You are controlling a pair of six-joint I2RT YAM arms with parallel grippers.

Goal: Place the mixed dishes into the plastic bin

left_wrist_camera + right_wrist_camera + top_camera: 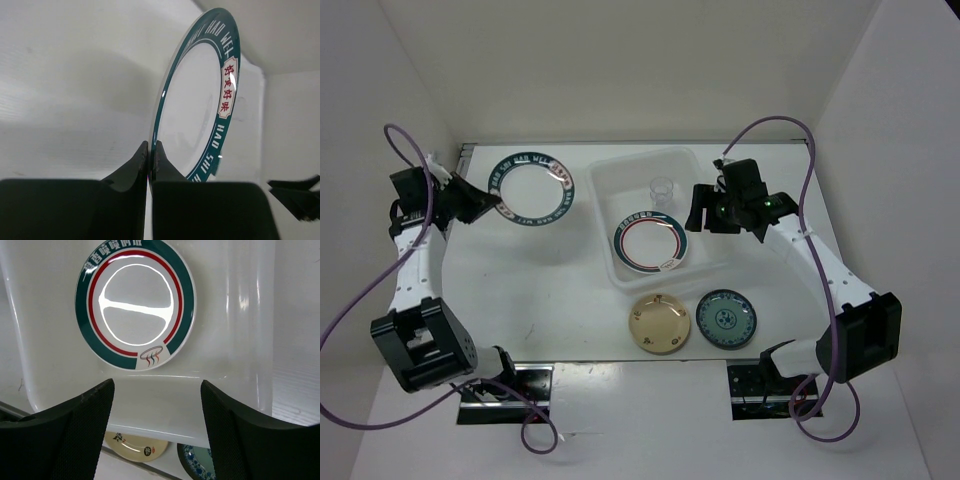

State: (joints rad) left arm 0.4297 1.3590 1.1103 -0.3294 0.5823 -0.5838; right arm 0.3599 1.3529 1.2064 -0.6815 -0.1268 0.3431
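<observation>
My left gripper (483, 205) is shut on the near rim of a white plate with a dark teal lettered rim (532, 188), left of the plastic bin (605, 200). In the left wrist view the fingertips (151, 147) pinch that plate (200, 100), which stands tilted above the table. My right gripper (700, 210) hangs open over the bin's right side with nothing between its fingers (157, 390). A green-red rimmed plate (653, 243) (135, 300) and a small clear cup (662, 189) lie inside the bin (240, 315).
A cream-yellow plate (660, 324) (135, 446) and a teal patterned plate (726, 318) (197, 460) lie on the table just in front of the bin. White walls enclose the table on the left, back and right.
</observation>
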